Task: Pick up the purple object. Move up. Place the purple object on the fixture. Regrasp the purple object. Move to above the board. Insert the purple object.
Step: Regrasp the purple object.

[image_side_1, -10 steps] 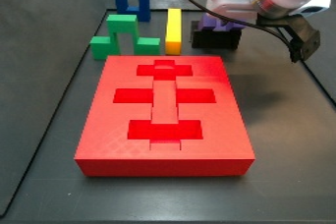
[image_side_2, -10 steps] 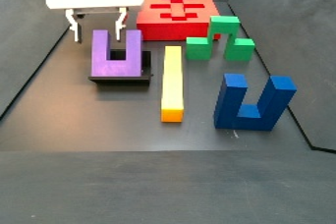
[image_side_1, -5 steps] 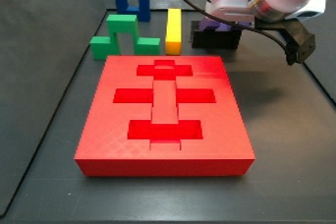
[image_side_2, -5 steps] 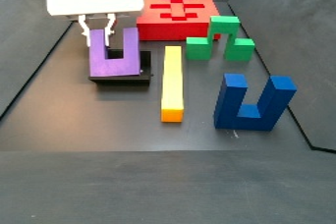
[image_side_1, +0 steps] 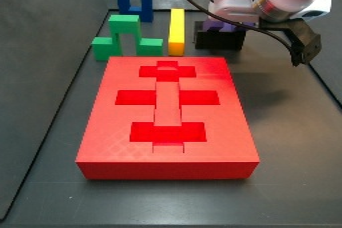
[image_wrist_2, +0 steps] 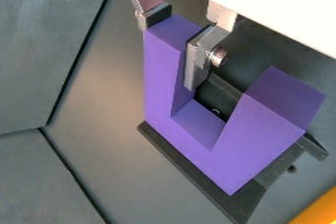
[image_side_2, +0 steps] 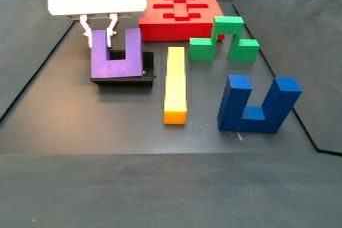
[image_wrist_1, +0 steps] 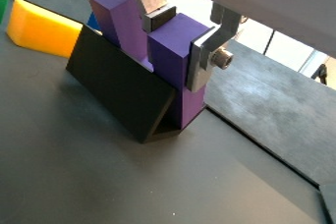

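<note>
Straddling one upright prong of the purple object [image_wrist_2: 210,120], the gripper [image_wrist_2: 182,31] with a silver finger [image_wrist_2: 197,56] flat against the prong's inner face and the other finger [image_wrist_2: 148,0] at its outer face; looks clamped on that prong in both wrist views, though actual pad contact cannot be told for certain. Resting upright on the fixture [image_wrist_1: 125,95], the purple object [image_wrist_1: 164,56], prongs pointing up, its base set on the dark plate [image_wrist_2: 197,174]. In a side view, standing at the far right corner of the floor, the purple object [image_side_1: 222,30] on the fixture [image_side_1: 217,42], just beyond the far edge of the board [image_side_1: 167,122], with the gripper [image_side_1: 235,14] directly above it. Lying just beside the fixture, a yellow bar [image_side_2: 175,82], running lengthwise between the purple object [image_side_2: 115,55] and a blue two-pronged block [image_side_2: 258,104]. Standing near the board [image_side_2: 185,14], a green arch block [image_side_2: 219,37], apart from the yellow bar. Hanging off the arm near the right wall, a dark cable [image_side_1: 297,34]. Nothing touching the purple object except the fixture and the fingers [image_side_2: 90,27].
</note>
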Robot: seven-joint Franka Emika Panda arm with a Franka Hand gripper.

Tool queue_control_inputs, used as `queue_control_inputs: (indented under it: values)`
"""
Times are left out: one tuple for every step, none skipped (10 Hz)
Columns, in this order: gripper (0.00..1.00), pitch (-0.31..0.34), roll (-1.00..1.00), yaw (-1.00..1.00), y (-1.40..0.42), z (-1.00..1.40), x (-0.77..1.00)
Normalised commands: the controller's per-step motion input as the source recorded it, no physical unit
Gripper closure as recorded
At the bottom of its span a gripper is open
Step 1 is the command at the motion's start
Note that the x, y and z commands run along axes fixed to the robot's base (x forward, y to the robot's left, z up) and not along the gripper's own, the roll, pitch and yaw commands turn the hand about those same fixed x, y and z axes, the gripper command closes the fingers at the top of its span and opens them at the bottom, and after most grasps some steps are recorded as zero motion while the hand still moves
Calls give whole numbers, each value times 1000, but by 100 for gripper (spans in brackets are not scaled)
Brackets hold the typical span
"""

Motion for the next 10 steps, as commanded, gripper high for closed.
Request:
queue_control_inputs:
  values:
    - [100,0,0,0,0,0,0]
    - [100,0,0,0,0,0,0]
    - [100,0,0,0,0,0,0]
    - [100,0,0,0,0,0,0]
    - [100,0,0,0,0,0,0]
    - [100,0,0,0,0,0,0]
    - [100,0,0,0,0,0,0]
    - [100,0,0,0,0,0,0]
    - [100,0,0,0,0,0,0]
    - [100,0,0,0,0,0,0]
